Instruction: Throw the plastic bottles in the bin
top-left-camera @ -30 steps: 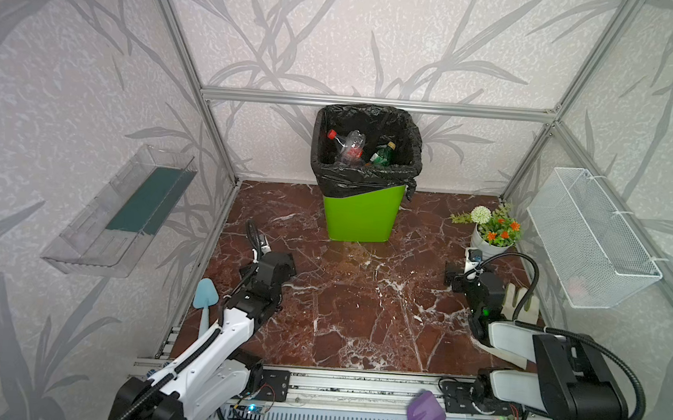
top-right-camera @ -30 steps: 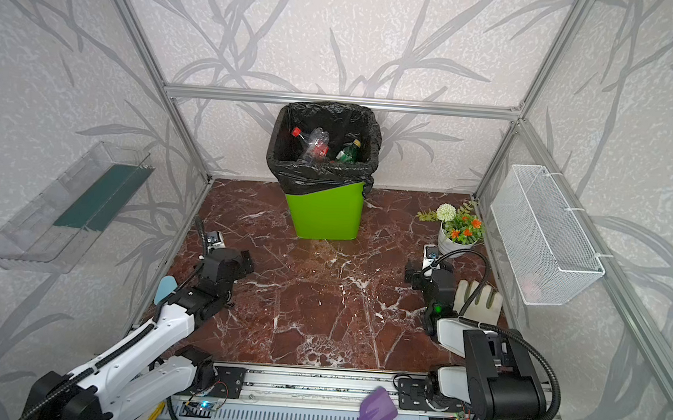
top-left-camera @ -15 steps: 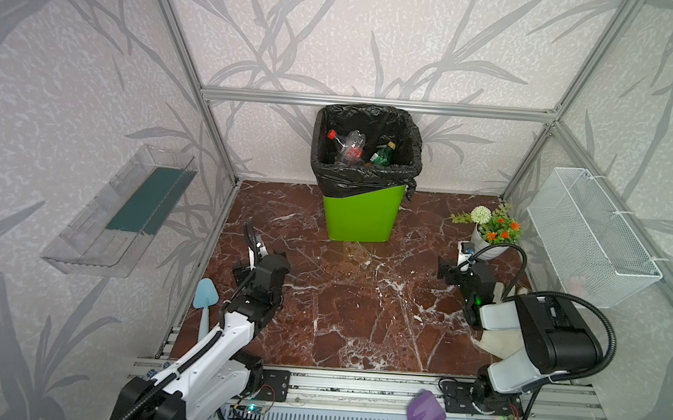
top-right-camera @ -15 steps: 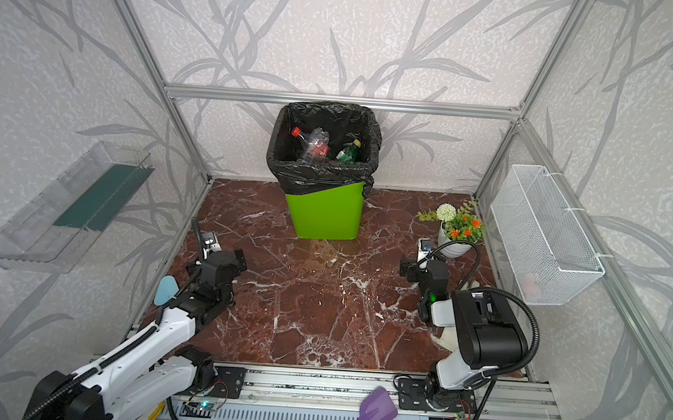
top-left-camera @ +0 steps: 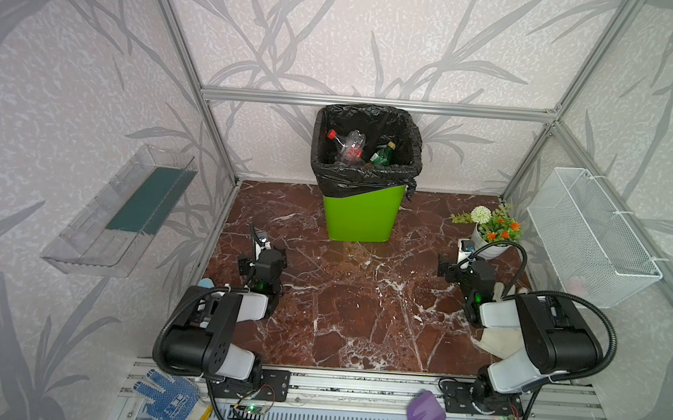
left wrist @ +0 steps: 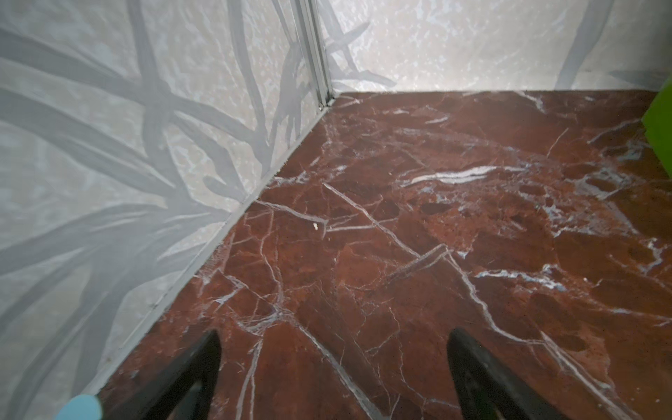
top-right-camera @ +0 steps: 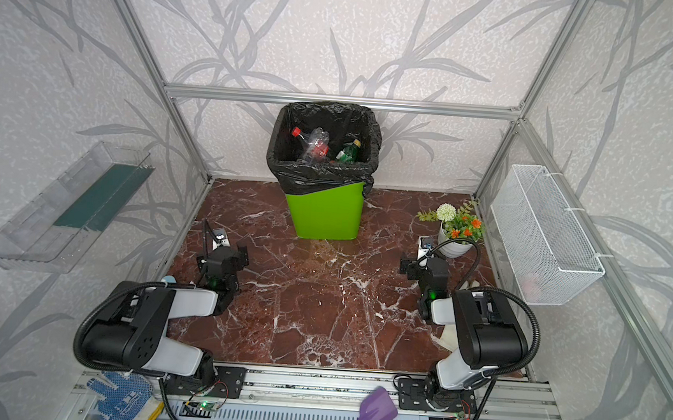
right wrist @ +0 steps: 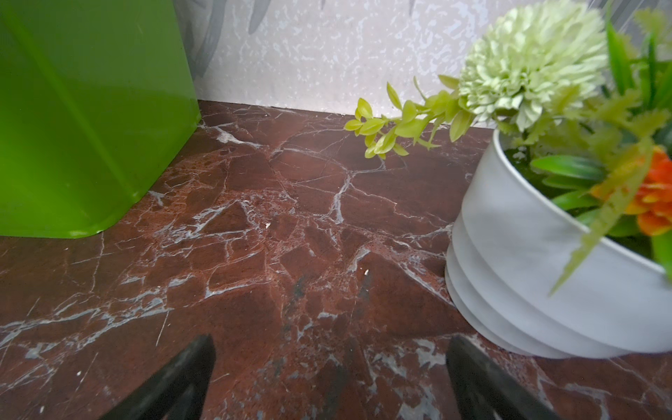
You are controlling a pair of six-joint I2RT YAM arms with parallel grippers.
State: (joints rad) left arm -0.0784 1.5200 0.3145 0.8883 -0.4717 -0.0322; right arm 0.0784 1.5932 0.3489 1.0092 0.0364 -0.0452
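Left gripper (left wrist: 334, 332) sat low over the marble floor (top-left-camera: 361, 302) at 9 o'clock in both top views, fingers spread apart with nothing between them. The right gripper (right wrist: 331, 337) sat at 3 o'clock, equally spread and empty. The plastic bottles (top-left-camera: 349, 146) in view all lay inside the bin (top-left-camera: 360, 216), which stood at 12 o'clock against the back wall. A clear bottle with a red cap and a green bottle (top-left-camera: 381, 154) showed on top of the heap. No bottle was visible on the floor, so the task was judged complete or nearly so, with the step in hand being a return to rest. To do that well, each arm should fold back low with its fingers apart and sweep no object. The floor behind the bin and under both arms was hidden and should be checked for strays. The flower pot (right wrist: 527, 272) stood just beside the right gripper at 2 o'clock and was the nearest obstruction. A white glove (top-left-camera: 500, 340) lay under the right arm. The clear tray (top-left-camera: 124, 212) at 9 o'clock and the wire basket (top-left-camera: 592, 237) at 3 o'clock hung on the walls, well apart from both arms. A purple spatula (top-left-camera: 426, 412) and a blue glove (top-left-camera: 165, 397) lay at 6 o'clock beyond the rail.
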